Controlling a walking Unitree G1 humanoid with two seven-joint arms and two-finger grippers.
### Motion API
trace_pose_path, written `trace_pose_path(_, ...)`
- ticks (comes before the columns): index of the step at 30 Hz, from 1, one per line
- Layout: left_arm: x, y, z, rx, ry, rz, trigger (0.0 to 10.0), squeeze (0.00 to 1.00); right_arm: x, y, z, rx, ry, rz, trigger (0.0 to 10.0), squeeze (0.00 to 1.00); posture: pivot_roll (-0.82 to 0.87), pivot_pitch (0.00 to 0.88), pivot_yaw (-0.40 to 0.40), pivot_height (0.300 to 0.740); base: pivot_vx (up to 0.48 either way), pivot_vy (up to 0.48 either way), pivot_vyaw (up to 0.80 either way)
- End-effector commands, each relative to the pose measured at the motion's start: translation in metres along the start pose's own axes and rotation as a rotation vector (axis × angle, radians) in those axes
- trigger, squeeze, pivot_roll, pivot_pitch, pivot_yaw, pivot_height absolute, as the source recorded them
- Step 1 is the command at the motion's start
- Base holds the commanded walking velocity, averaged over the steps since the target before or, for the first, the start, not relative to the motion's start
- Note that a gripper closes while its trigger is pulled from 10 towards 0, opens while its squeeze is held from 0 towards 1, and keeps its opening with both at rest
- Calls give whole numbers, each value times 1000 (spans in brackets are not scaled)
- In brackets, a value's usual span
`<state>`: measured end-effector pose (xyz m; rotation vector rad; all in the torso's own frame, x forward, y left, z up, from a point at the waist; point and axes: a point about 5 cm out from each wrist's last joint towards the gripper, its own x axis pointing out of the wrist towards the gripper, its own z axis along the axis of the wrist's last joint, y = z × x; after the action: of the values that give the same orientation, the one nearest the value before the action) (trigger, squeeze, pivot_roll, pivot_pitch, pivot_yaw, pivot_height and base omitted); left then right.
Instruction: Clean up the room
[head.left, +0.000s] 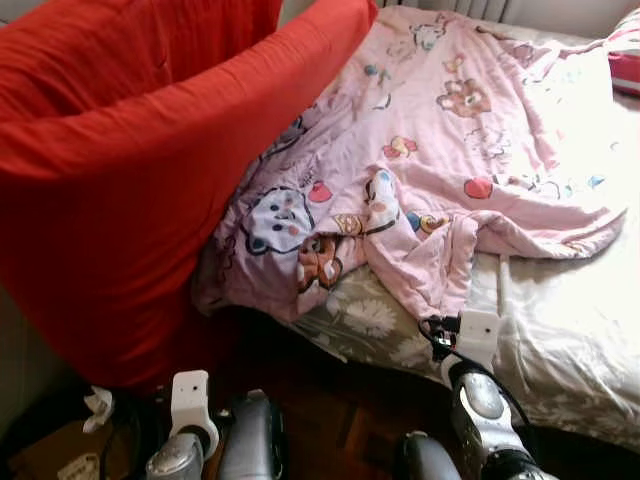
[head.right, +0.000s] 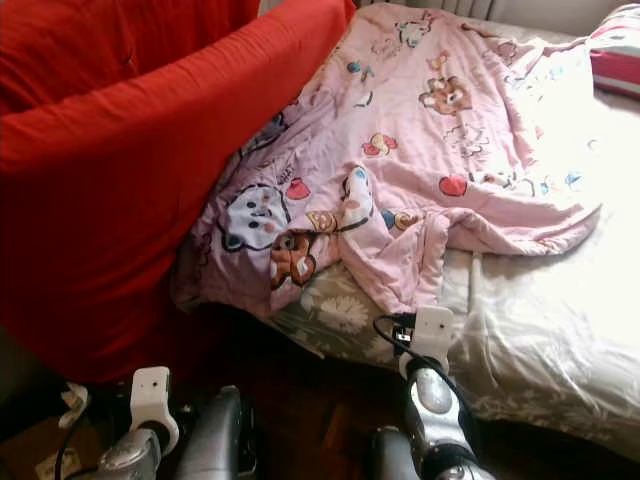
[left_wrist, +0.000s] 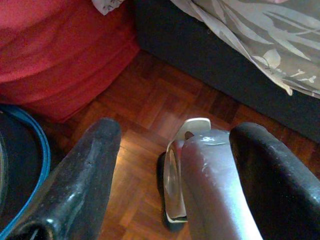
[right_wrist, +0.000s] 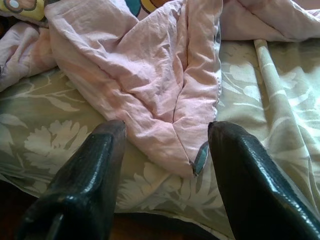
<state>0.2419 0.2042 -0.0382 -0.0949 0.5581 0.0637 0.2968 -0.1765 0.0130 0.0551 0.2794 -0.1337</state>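
Left eye view: a pink blanket (head.left: 440, 150) printed with cartoon animals lies rumpled on the bed (head.left: 570, 330). Its long axis runs from the near left, where it hangs over the mattress edge, up toward the far right. One folded corner droops down in a tongue toward the robot, at the near edge of the bed. Under it is a grey-green sheet (head.left: 375, 320) with pale flower prints, soft and creased.

A big red cushion (head.left: 130, 170) stands on the left, leaning against the blanket's left edge and covering part of it. Its cloth is smooth and plain. At the far right of the bed a red and white striped thing shows, too cut off to tell what it is.

In the right wrist view the right gripper (right_wrist: 165, 132) is spread wide, its two black fingers either side of the drooping pink fold, just short of it and holding nothing. The pink cloth there is thin and wrinkled with a stitched hem.

The left gripper (left_wrist: 175, 135) hangs low over a brown parquet floor (left_wrist: 150, 100), fingers wide apart and empty, with a silver part of the robot between them. The dark bed base and the red cushion are beyond it, and a blue-rimmed dark thing sits beside one finger.
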Motion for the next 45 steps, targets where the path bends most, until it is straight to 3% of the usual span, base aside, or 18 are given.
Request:
trace_pose_path(1,-4,3,-9,18,33,7,10000,0,-1,2,-3,-7,13,8,10000,0,-22,205,27,626,270,0,0)
trace_pose_path(45,-4,1,-7,28,18,1,10000,0,-2,2,-7,-20,39,9,10000,0,-19,184,25,626,308,0,0)
